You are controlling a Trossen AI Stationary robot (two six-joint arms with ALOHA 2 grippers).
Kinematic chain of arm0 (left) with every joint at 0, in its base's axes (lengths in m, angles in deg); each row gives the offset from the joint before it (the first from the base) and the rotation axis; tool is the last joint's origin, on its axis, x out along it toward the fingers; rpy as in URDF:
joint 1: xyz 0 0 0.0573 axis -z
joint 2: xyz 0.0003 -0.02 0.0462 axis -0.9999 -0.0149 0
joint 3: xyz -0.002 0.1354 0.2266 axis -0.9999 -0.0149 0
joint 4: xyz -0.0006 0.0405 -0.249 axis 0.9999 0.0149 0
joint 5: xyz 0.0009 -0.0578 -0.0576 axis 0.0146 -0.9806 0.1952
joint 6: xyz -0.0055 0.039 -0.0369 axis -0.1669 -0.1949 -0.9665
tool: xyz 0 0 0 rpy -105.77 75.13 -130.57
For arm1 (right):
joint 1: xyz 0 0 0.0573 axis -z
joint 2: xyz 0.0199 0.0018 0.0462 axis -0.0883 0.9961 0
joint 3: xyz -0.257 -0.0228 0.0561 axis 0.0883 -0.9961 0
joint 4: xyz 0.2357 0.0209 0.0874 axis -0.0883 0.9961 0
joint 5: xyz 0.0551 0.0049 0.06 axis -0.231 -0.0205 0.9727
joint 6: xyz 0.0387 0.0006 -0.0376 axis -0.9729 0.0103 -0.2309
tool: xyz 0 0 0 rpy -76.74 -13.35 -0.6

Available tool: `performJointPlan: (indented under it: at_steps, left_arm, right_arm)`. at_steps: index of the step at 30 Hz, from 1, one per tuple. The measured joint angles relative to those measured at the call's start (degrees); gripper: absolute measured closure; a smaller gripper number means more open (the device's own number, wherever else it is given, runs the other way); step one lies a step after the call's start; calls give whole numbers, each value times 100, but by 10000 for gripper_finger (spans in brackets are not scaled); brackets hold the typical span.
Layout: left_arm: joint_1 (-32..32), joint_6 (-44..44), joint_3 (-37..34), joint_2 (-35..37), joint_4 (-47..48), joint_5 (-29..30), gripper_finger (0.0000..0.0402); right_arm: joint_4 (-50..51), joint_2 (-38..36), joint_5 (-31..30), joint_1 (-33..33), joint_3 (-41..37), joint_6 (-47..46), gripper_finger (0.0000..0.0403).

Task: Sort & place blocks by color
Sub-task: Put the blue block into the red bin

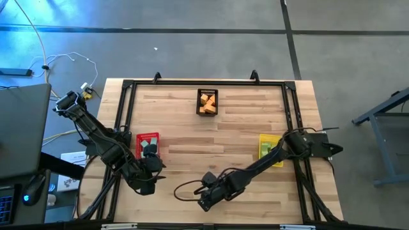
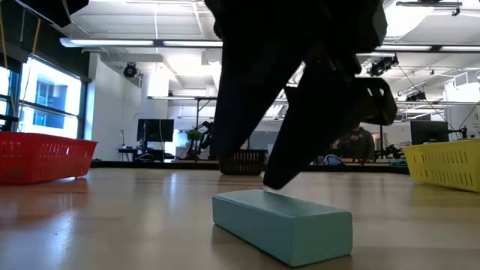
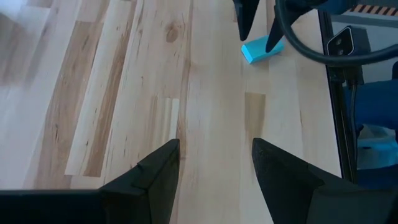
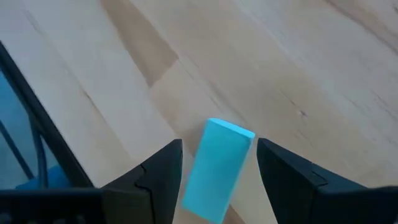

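The right gripper [image 4: 217, 180] stands released above the teal bar [image 4: 219, 168] on the counter [image 4: 298, 62]. The bar looks light, rigid, smooth; it should be gripped across its long sides.

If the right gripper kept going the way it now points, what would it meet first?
The teal block. It lies on the table below the open fingers of the right gripper, so the gripper would probably straddle it, then reach the wood.

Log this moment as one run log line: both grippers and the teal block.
right gripper: open, above teal block lying flat on table, not gripped | left gripper: open, empty, near red basket | orange blocks: in black basket
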Motion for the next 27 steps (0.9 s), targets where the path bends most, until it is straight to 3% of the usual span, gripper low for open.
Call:
performJointPlan:
  at_steps: [18,27]
  left_arm:
    - [0,0,0,0,3,107,213]
    - [0,0,0,-2,9,107,213]
  right_arm:
    - [-132,256,15,0,0,-2,210]
    - [443,258,-145,0,24,-427,210]
